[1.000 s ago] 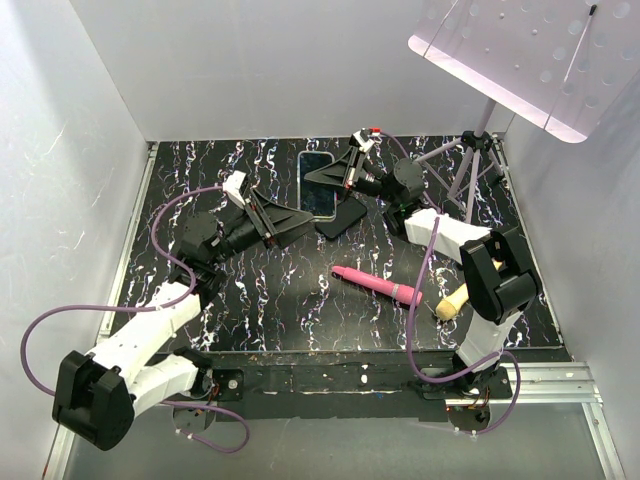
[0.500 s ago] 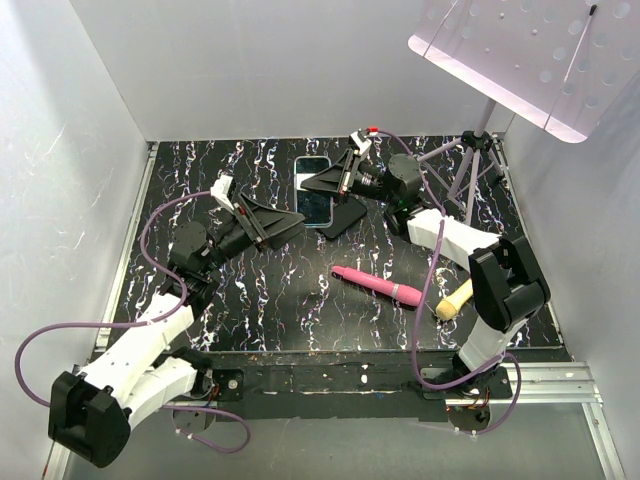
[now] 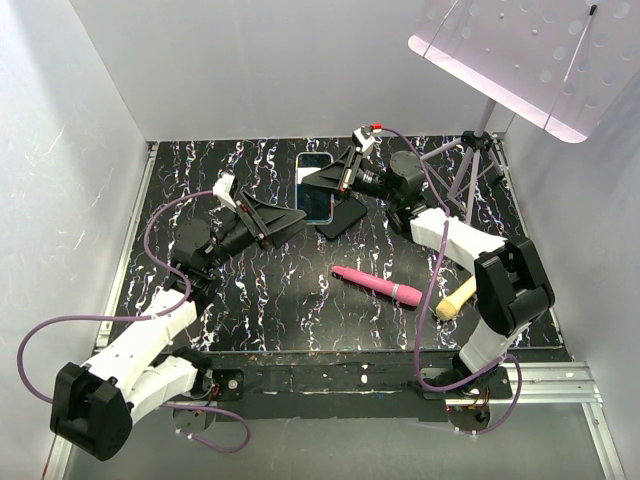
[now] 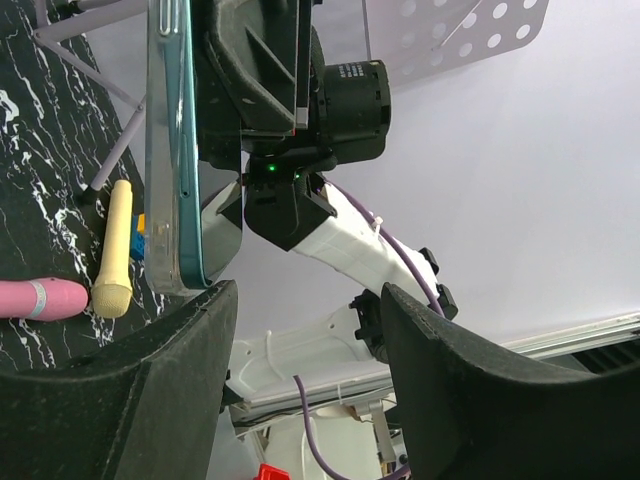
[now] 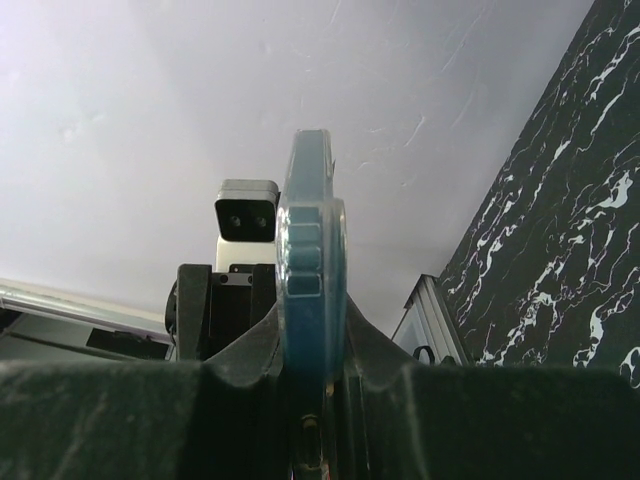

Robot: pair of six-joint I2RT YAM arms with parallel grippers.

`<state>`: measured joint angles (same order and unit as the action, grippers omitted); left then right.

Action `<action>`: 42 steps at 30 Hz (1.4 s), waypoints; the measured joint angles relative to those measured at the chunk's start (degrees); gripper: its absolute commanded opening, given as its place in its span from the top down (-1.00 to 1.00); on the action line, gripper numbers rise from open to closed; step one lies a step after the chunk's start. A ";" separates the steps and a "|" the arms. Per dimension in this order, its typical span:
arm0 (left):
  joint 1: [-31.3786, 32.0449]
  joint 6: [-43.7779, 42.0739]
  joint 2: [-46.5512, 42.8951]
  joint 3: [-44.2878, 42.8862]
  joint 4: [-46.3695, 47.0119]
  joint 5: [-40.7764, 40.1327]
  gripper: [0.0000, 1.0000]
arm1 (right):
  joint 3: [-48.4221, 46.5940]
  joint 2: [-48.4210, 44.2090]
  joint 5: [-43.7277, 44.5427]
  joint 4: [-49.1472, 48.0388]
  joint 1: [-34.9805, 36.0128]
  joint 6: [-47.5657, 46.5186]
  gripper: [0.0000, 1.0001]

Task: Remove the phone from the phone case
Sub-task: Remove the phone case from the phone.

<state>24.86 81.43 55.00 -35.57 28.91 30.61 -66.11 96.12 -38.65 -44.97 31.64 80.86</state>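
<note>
The left pincer (image 3: 290, 220), partly open, backs off the glossy black smartphone (image 3: 316, 203), clamped upright by the right pincer (image 5: 312, 345) just beside the plain matte-black phone (image 3: 343, 216); its clear plastic case (image 4: 165, 150) apparently stays on.

My left arm (image 3: 150, 338), right arm (image 3: 452, 232): white shells, black joint housings, purple cables (image 3: 148, 238); green LED (image 4: 270, 168) on right wrist.

Glossy glass fronts the phone (image 3: 313, 195) — edge smooth, teal-sheened (metallic-looking) — and the table (image 3: 280, 300) is black-marbled.
</note>
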 measured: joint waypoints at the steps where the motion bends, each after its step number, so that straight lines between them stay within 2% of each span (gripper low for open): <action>1: 0.00 0.00 0.00 0.00 -0.07 0.00 -0.17 | 0.00 -0.09 0.26 0.35 0.00 0.02 0.97; 25: 0.00 -0.07 0.07 0.33 -0.94 -0.57 -0.18 | 0.00 -1.55 2.47 2.91 0.48 -0.35 0.97; 42: -1.53 -0.20 0.33 -0.37 -8.09 -3.19 -0.22 | 0.31 -2.97 1.77 2.95 1.95 -1.57 0.97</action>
<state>23.33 81.23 55.33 -35.94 20.82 27.42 -65.80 93.14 -36.88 -42.02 33.58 79.29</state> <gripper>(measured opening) 0.607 0.219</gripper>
